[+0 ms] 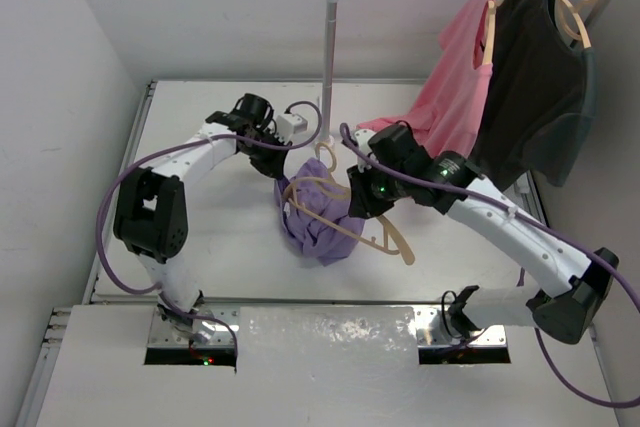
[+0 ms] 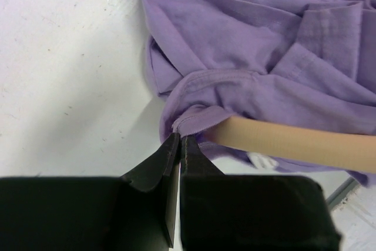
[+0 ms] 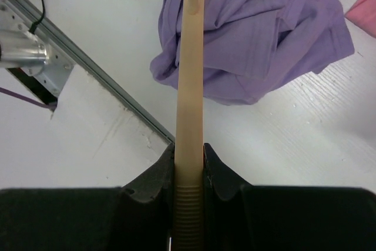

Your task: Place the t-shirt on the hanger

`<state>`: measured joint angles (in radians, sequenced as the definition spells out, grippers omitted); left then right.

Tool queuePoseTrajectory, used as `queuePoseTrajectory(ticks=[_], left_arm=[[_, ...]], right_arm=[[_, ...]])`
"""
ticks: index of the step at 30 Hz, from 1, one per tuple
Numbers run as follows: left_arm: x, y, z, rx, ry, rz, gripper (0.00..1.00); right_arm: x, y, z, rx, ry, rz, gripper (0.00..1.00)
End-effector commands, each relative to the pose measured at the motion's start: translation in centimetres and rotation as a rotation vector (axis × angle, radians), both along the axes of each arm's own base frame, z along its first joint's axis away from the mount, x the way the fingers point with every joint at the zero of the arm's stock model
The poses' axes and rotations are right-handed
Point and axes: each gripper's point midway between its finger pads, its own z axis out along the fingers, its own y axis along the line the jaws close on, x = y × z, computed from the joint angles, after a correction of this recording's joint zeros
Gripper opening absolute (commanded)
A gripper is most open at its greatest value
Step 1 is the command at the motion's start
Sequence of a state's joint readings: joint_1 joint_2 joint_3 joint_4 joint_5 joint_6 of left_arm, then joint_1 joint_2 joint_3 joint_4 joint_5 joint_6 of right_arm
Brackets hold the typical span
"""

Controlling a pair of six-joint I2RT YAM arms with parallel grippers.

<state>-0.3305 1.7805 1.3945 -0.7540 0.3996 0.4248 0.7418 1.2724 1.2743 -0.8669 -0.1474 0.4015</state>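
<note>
The left fingers (image 2: 178, 144) are clenched tip to tip on a stitched hem of the t-shirt (image 2: 247, 45). From that pinch the purple cloth spreads away from the tips in loose folds. Just beyond the tips and to their right, one pale arm of the hanger (image 2: 294, 142) comes out from under the hem. It touches the cloth, and its long axis runs crosswise to the fingers.

The right fingers (image 1: 358, 205) are grasping the hanger, one finger on each side of the ribbed stretch of its arm. From there the arm runs straight ahead, in line with the fingers, with its far part lying against the bunched t-shirt. The ribbed end carries on back past the fingers towards the wrist.

From above, the t-shirt is a crumpled bundle between the two sets of fingers, with its lower folds down on the worktop (image 1: 230, 247). The hanger lies slanted across it. One arm end sticks out on the near side of the right fingers, and the hook shows above the cloth, between the two sets of fingers. A pink shirt (image 3: 364, 7) shows ahead and to the right of the right fingers.
</note>
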Motion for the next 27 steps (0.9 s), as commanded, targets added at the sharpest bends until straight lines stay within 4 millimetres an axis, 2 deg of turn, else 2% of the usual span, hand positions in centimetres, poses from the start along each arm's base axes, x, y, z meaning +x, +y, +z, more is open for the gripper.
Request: queuePoseTrajectory(ticks=[1,4,5,6,10,11,12,13,14,17,19,20,24,27], left_arm=[[0.0,-0.8,2.9,-0.064,-0.072,-0.025,0.00],[-0.9,-1.1,3.2,-0.089,-0.041,-0.033,0.00],[-1.1,-1.2,3.8,-0.100,-0.051,-0.030,0.00],[-1.3,-1.3,4.3,-0.115,-0.055,-0.031,0.00],[-2.9,-2.8,8.7,-0.252,-0.101,-0.065,0.00],[-3.0,-2.8,10.5,-0.274,-0.142,-0.064,0.00],[-3.1,-2.8,11.5,-0.281,-0.160,-0.059,0.00],[-3.0,-2.5,12.2,-0.275,-0.174,-0.032,0.00],[-3.0,-2.4,13.7,-0.278,-0.204,-0.023,0.00],[-2.7,-1.9,16.0,-0.274,-0.238,0.027,0.00],[-2.3,-1.5,17.0,-0.261,-0.253,0.065,0.00],[-2.0,-1.2,18.1,-0.255,-0.277,0.080,0.00],[0.0,1.6,20.0,-0.134,-0.398,0.210,0.00],[0.9,2.7,22.0,-0.106,-0.469,0.267,0.00]], right_arm=[[1.4,0.7,0.1,-0.026,-0.069,-0.048,0.00],[1.6,2.2,0.7,0.001,-0.116,-0.042,0.00],[1.4,3.4,1.2,0.034,-0.142,-0.021,0.00],[1.6,3.7,1.4,0.038,-0.168,-0.024,0.00],[1.8,5.8,2.9,0.083,-0.315,0.031,0.00],[2.0,5.6,2.6,0.060,-0.357,0.028,0.00],[2.4,5.9,3.6,0.086,-0.410,0.015,0.00],[2.8,5.6,3.8,0.078,-0.446,-0.008,0.00],[3.4,5.0,3.6,0.035,-0.499,-0.034,0.00],[4.6,5.2,5.4,0.081,-0.621,-0.083,0.00],[4.8,5.5,6.2,0.113,-0.652,-0.083,0.00],[5.1,5.6,7.1,0.117,-0.677,-0.082,0.00],[5.9,4.3,9.4,0.080,-0.722,-0.149,0.00],[6.1,3.3,11.4,0.093,-0.752,-0.205,0.00]])
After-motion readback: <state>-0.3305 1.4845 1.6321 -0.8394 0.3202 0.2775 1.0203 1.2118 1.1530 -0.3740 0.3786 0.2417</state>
